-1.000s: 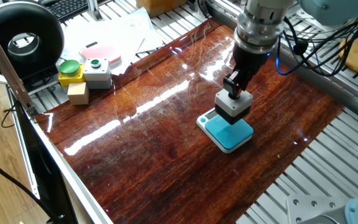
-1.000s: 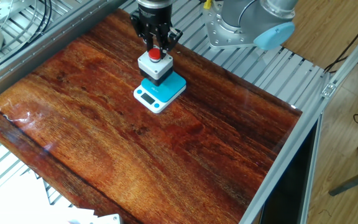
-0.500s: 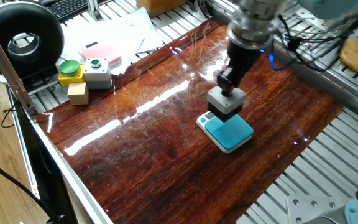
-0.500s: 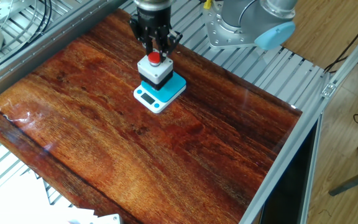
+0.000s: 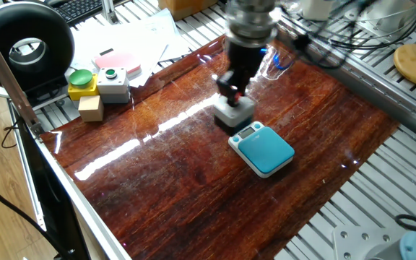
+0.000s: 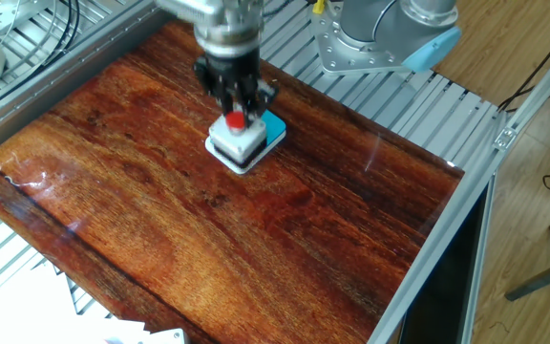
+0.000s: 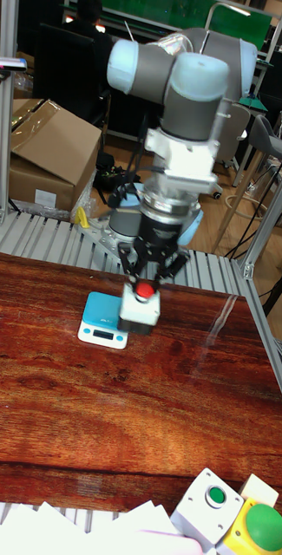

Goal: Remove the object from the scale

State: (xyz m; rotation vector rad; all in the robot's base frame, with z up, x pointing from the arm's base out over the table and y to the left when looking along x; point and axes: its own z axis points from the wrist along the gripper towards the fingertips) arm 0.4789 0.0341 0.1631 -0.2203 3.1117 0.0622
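The tool (image 7: 143, 284) clamps the red-buttoned grey object (image 7: 140, 312) beside the teal scale (image 5: 263, 149).

The end effector (image 6: 234, 103) grips the push-button switch (image 6: 236, 139) by its top, red button between the fingers. The switch is held clear of the teal scale (image 6: 273, 128) on the wooden bench (image 6: 160, 210).

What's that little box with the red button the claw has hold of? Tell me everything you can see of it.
The button box is a small, boxy switch, plastic by its look: dark grey body, light grey top, one round red button facing up. It is held upright in the claw, whose fingers close around the button. It is now beside the teal scale, not on it, over the wooden table. It does not touch the wood.
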